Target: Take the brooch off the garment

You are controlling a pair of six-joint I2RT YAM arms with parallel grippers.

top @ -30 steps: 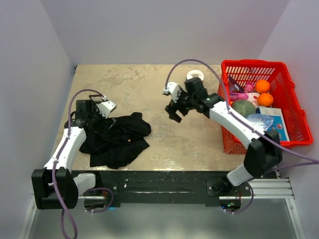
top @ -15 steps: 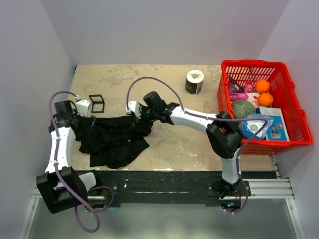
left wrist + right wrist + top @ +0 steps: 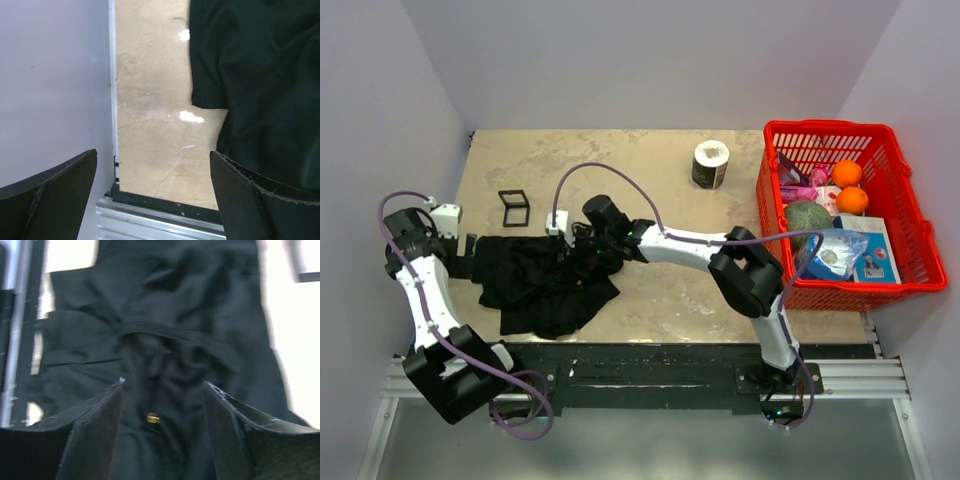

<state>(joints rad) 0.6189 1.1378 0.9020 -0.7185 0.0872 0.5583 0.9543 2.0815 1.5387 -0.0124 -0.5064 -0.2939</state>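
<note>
The black T-shirt (image 3: pixel 545 285) lies crumpled at the near left of the table. The brooch (image 3: pixel 153 417), a tiny golden pin, sits on the dark cloth (image 3: pixel 170 330) in the right wrist view, between my open right fingers and a little below their tips. My right gripper (image 3: pixel 570 255) (image 3: pixel 164 385) hovers low over the shirt's upper middle, holding nothing. My left gripper (image 3: pixel 465 258) (image 3: pixel 155 200) is open and empty at the shirt's left edge by the left wall; its right finger (image 3: pixel 250 200) is beside the sleeve (image 3: pixel 260 75). I can just make out the brooch in the top view.
A black square open frame (image 3: pixel 514 207) lies just behind the shirt. A toilet roll (image 3: pixel 711 163) stands at the back. A red basket (image 3: pixel 825 128) with oranges, a melon and packets fills the right side. The left wall (image 3: pixel 50 75) and the table's near rail (image 3: pixel 165 215) are close to my left gripper.
My right arm has swung left from mid-table to over the shirt. My left gripper has drawn back left from the shirt towards the wall, and the cloth has stayed where it was.
</note>
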